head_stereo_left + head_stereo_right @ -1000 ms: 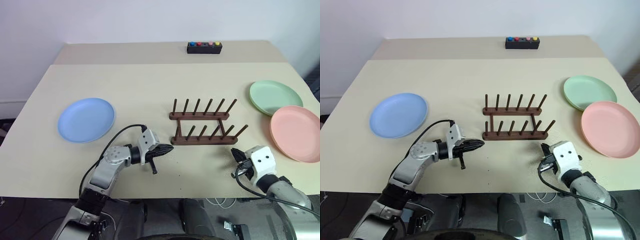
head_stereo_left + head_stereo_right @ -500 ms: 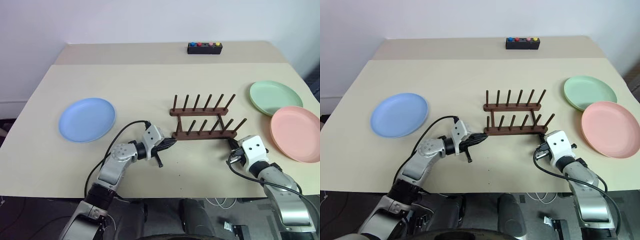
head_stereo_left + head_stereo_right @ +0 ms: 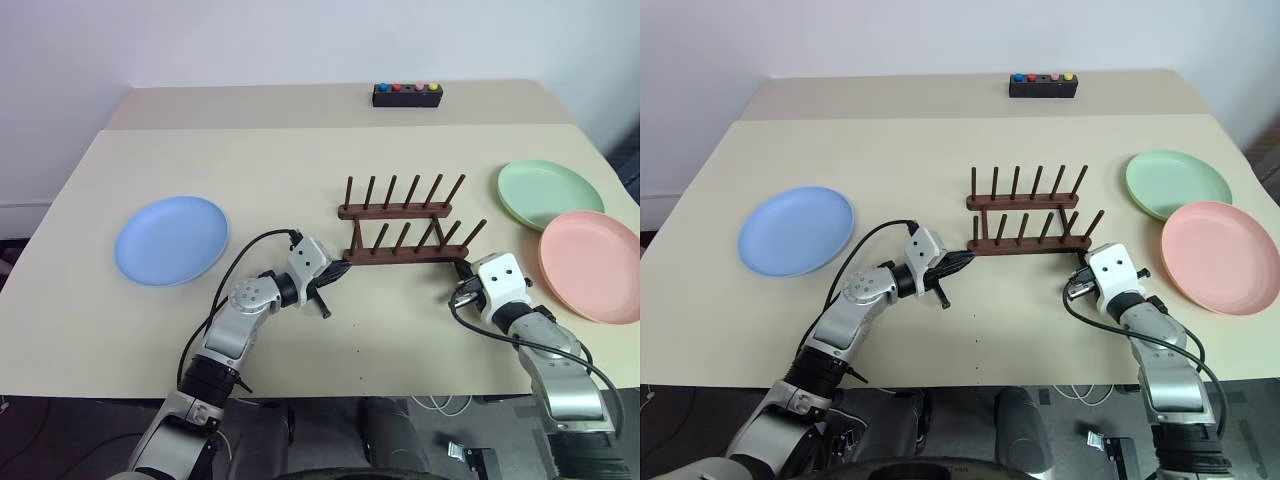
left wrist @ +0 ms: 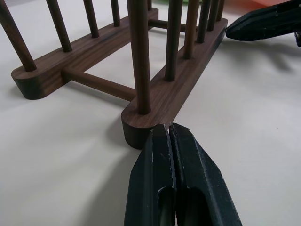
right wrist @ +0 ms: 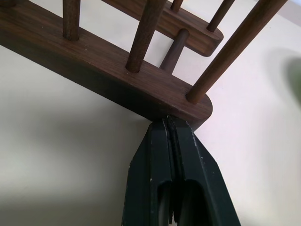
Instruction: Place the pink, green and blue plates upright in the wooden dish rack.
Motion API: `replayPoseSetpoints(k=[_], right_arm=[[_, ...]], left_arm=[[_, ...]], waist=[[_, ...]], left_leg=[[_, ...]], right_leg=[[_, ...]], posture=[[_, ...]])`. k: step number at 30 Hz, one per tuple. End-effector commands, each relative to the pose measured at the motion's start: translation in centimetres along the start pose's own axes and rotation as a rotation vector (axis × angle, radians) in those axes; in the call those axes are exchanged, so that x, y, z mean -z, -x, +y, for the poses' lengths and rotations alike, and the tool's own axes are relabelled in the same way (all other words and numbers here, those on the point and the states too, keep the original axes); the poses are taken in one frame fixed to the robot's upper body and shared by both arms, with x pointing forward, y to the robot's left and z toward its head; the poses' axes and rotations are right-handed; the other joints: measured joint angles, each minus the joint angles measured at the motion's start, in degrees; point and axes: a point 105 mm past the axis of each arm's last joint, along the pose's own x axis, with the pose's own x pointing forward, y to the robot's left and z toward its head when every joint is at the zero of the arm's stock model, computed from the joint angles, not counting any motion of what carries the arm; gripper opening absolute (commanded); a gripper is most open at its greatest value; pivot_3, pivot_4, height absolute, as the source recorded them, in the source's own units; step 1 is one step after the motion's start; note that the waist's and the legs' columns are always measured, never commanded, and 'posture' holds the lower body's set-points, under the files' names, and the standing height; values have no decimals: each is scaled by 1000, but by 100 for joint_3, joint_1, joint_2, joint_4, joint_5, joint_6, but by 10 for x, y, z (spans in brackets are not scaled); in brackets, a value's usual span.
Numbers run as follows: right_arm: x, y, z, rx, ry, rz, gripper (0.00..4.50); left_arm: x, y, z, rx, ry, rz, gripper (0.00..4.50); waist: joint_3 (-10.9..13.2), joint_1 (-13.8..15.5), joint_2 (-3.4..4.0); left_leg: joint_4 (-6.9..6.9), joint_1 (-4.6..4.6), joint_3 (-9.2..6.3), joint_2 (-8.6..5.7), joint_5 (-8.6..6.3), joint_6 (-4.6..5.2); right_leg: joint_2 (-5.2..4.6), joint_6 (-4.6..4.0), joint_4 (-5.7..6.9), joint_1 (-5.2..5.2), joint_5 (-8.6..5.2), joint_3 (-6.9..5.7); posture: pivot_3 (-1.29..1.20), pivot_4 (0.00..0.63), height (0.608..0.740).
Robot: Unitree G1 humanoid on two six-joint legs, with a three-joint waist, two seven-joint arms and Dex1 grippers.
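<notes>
The wooden dish rack (image 3: 400,254) stands empty at mid-table. My left gripper (image 3: 343,272) is shut, its tips (image 4: 168,129) against the left end of the rack's near rail (image 4: 188,89). Also shut, my right gripper (image 3: 462,272) presses its tips (image 5: 167,121) on the right end of that same rail (image 5: 117,75). The blue plate (image 3: 172,240) lies flat far to the left. At the right, the green plate (image 3: 550,194) lies flat with the pink plate (image 3: 592,264) just in front of it, its rim overlapping the green one's.
A black box with coloured buttons (image 3: 407,95) sits at the back of the table. The table's right edge runs close by the green and pink plates. Bare tabletop lies between the blue plate and the rack.
Both grippers have moved forward to the ends of the rack's near rail, and the rack has slid a little away from me. The plates have not moved.
</notes>
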Motion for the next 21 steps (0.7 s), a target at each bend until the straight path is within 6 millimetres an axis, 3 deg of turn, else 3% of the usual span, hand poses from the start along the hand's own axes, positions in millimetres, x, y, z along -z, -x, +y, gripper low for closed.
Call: replayPoseSetpoints(k=[1, 5, 8, 14, 17, 21], right_arm=[[-13, 11, -7, 14, -24, -55, 0], [-17, 31, -23, 58, -39, -60, 0], [-24, 50, -44, 122, 0, -56, 786], [-13, 71, -76, 237, 102, 71, 3623], [5, 75, -88, 297, 102, 155, 3623], [17, 73, -86, 295, 57, 193, 3623]], left_arm=[[-12, 3, 2, -5, -5, -51, 44], [-15, 13, -2, 38, 34, -74, 44], [-16, 25, -8, 113, 41, -84, 0], [-23, 41, -19, 264, 92, -87, 0], [-25, 42, -24, 308, 95, -87, 0], [-24, 39, -26, 308, 89, -83, 0]], waist=[[0, 5, 0], [1, 4, 1], [1, 3, 2], [1, -2, 2], [1, 0, 1], [1, 0, 2]], left_leg=[[0, 0, 0, 0, 0, 0], [0, -4, 0, 0, 0, 0], [-1, -6, 0, 0, 0, 0], [1, -5, 0, 1, 0, 0], [1, -6, 1, 1, 0, 0], [1, -6, 1, 1, 0, 0]], right_leg=[[0, 0, 0, 0, 0, 0], [-1, 1, -1, -2, 0, 0], [-1, 0, 0, -4, -1, 0], [0, -19, 1, -3, -10, 0], [0, -20, -1, -3, -11, 0], [0, -21, -1, -3, -12, 0]], posture=[[0, 150, 740], [0, 150, 740], [0, 150, 740], [0, 150, 740], [0, 150, 740], [0, 150, 740]])
